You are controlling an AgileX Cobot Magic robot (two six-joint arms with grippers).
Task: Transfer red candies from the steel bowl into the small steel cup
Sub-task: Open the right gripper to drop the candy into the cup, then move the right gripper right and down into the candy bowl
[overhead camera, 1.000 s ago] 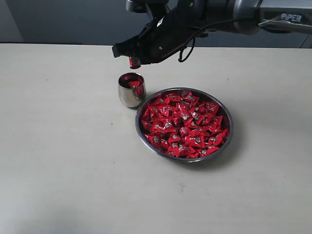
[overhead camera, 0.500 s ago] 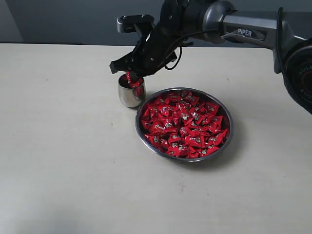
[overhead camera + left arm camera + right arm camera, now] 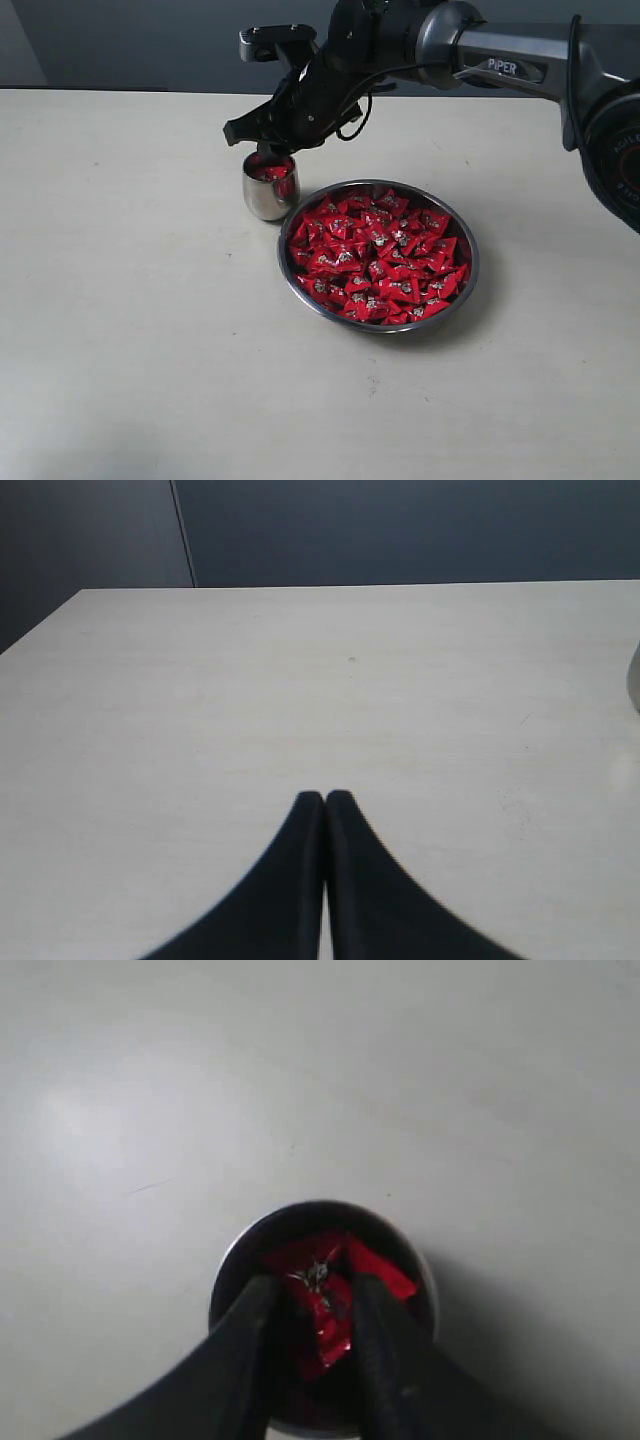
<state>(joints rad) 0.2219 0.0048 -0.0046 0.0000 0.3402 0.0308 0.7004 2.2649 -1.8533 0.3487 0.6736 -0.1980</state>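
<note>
Right pincer (image 3: 315,1292) lowered into small steel cup (image 3: 264,197), parted over candy (image 3: 380,1268).

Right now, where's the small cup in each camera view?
Exterior: cup just left of the bowl, under the right gripper.
Left wrist: not clearly in it; a pale sliver at the frame edge can't be identified.
Right wrist: cup beneath the gripper, candy inside.
Shared landmark: the right gripper, seen over the cup in both.
</note>
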